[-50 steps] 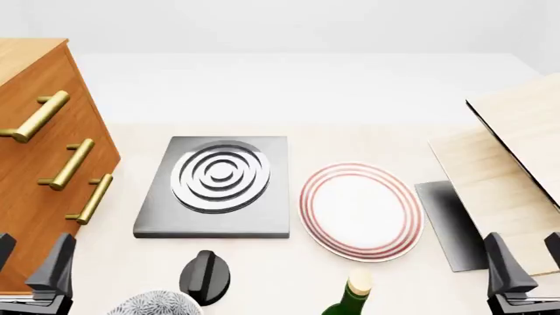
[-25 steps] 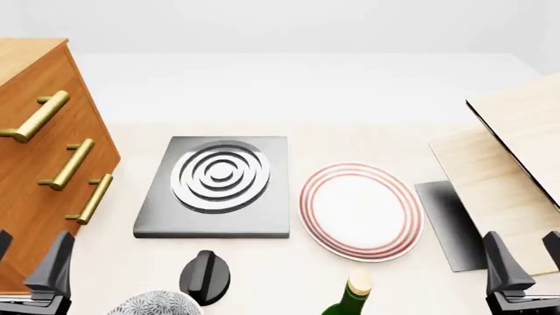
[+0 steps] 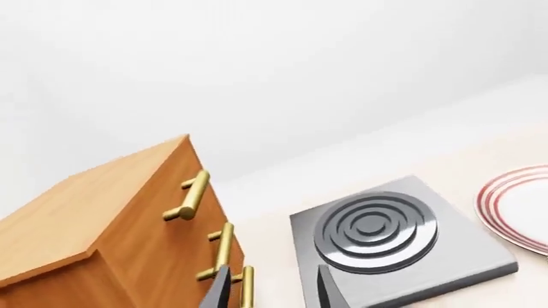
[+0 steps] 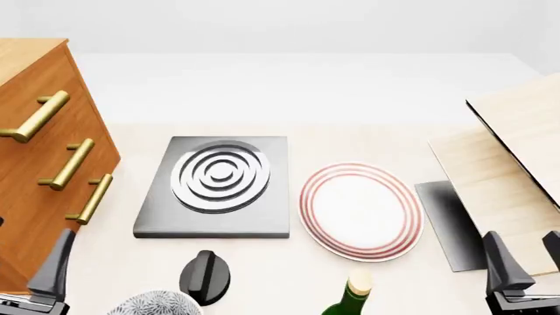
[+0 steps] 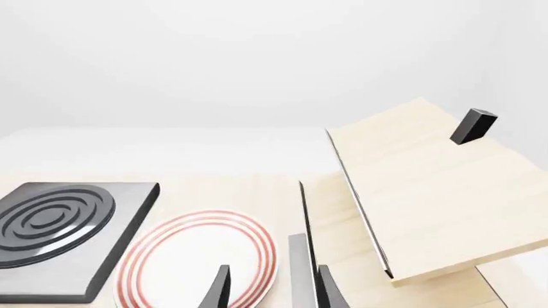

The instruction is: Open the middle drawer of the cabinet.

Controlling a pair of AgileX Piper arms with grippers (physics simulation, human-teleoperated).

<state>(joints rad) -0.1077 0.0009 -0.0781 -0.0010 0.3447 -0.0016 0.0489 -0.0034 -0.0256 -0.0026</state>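
Note:
The orange-brown cabinet (image 4: 83,111) stands at the table's left edge with three brass bar handles. The middle drawer (image 4: 39,157) sits flush with the others, and its handle (image 4: 68,164) is the centre one. My left gripper (image 4: 26,266) is low at the near left, just in front of the cabinet's base, open and empty. In the left wrist view the cabinet (image 3: 128,218) fills one side, and the middle handle (image 3: 221,249) lies just beyond one fingertip of the left gripper (image 3: 274,295). My right gripper (image 4: 529,262) waits open at the near right; the right wrist view shows the right gripper (image 5: 274,292) empty.
A grey stove plate (image 4: 217,184) with rings lies mid-table, beside a red-rimmed white plate (image 4: 360,210). A black knob (image 4: 206,275), a green bottle (image 4: 350,298) and a grey fuzzy object (image 4: 157,305) crowd the near edge. Pale wood boards (image 4: 516,164) and a dark slab (image 4: 446,223) occupy the right.
My left gripper has turned and drifted slightly left, its fingertips a little higher in the front view and its outer finger now almost out of frame. The right gripper and the drawers have not moved.

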